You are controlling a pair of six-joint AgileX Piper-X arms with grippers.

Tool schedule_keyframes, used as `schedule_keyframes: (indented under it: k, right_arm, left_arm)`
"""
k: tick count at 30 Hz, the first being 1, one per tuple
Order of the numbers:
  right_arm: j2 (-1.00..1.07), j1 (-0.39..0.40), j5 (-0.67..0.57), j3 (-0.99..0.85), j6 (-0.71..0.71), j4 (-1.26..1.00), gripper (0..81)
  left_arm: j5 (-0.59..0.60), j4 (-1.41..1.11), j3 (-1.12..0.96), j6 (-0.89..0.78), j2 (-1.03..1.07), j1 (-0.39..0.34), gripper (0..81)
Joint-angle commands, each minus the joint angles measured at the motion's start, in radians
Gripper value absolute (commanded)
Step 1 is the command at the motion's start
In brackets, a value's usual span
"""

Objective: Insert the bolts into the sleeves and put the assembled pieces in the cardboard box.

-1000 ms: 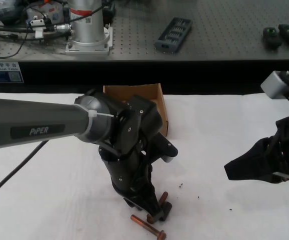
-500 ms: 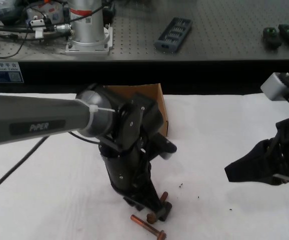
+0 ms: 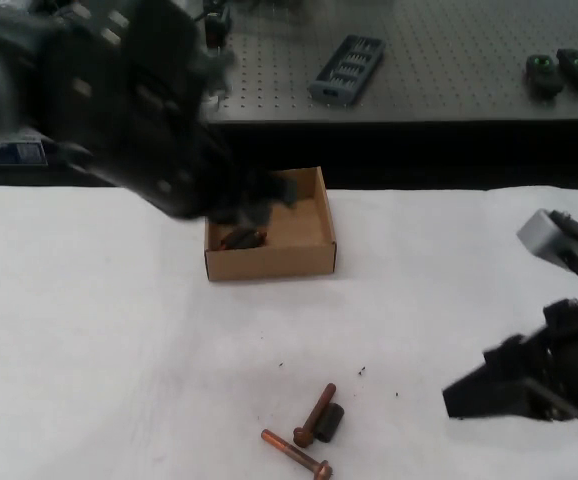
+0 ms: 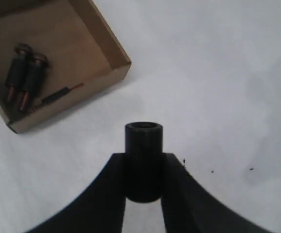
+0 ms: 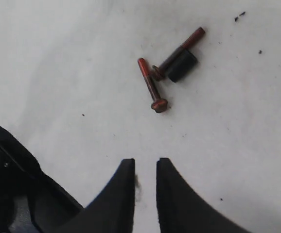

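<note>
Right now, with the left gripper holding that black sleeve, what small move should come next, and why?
Probably lower the right gripper onto the nearer bolt and close on it. The left gripper is clamped on a sleeve whose bore looks empty, so it needs a bolt. The right gripper hangs empty and slightly open above the white cloth where that bolt lies.

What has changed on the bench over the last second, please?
The left gripper, shut on a black sleeve, has lifted from the bolts and swung back toward the cardboard box. The right gripper drew back slightly toward the camera. The two bolts, the other sleeve and the box stayed put.
</note>
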Motion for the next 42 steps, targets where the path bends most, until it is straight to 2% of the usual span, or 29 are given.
schedule_keyframes:
  k: [1,8,13,17,22,30,34,42]
  right_arm:
    - [0.043,0.005,-0.087,-0.002,0.129,-0.119,13.2]
    - [0.145,0.122,-0.117,-0.002,0.341,-0.271,14.1]
    - [0.246,0.232,-0.14,-0.002,0.542,-0.444,22.1]
    - [0.316,0.27,-0.168,-0.004,0.676,-0.546,23.3]
    - [0.391,0.276,-0.164,-0.004,0.77,-0.615,23.2]
    - [0.574,0.281,-0.203,-0.009,0.772,-0.618,22.2]
    - [0.604,0.281,-0.203,-0.055,0.678,-0.589,16.1]
    - [0.604,0.281,-0.2,-0.239,0.477,-0.359,16.0]
  left_arm:
    - [0.06,-0.007,-0.005,-0.027,-0.099,0.057,10.1]
    - [0.073,0.031,-0.005,0.005,-0.28,0.122,10.1]
    - [0.073,0.018,0.12,0.012,-0.377,0.152,10.1]
    - [0.073,-0.025,0.311,-0.016,-0.482,0.171,10.1]
    - [0.073,-0.144,0.466,-0.078,-0.616,0.171,10.1]
    - [0.045,-0.169,0.509,-0.068,-0.716,0.171,10.1]
    - [0.051,-0.169,0.509,-0.068,-0.724,0.171,10.1]
    - [0.059,-0.169,0.509,-0.063,-0.726,0.171,10.1]
